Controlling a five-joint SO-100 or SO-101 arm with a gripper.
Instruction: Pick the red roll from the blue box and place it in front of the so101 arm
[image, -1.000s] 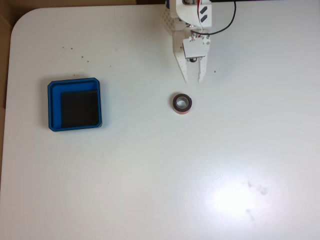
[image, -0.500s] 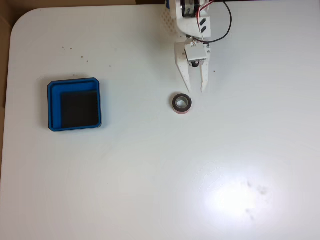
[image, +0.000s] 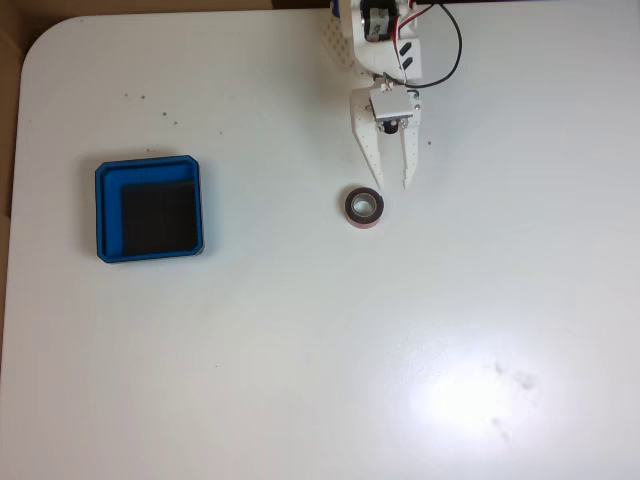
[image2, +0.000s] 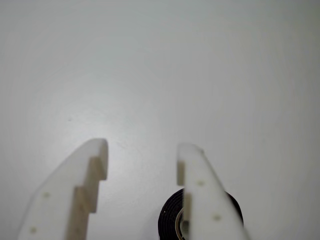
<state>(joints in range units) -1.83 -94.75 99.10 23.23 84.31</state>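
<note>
- Fixed view, table: a white table (image: 300, 350) with a rounded corner at the upper left and a bright glare patch toward the lower right.
- Fixed view, arm: the so101 arm (image: 378, 40) enters from the top edge — white links, black servos, with red and black wires looping to its right.
- Fixed view, gripper: the gripper (image: 392, 185) points down the picture; its two pointed white fingers are spread apart with bare table between them, and they hold nothing.
- Fixed view, roll: the red roll (image: 364, 207) lies flat on the table just below the fingertips, a little to their left, with its dark face and pale core turned up. It does not appear to touch the fingers.
- Fixed view, box: the blue box (image: 108, 180) sits well apart at the left of the table, its black floor bare; the roll is outside it.
- Wrist view: the gripper (image2: 141, 147) rises from the bottom edge with a clear gap between its fingers. The red roll (image2: 169, 220) — a dark ring here — is partly hidden behind the right-hand finger, near the bottom edge.
</note>
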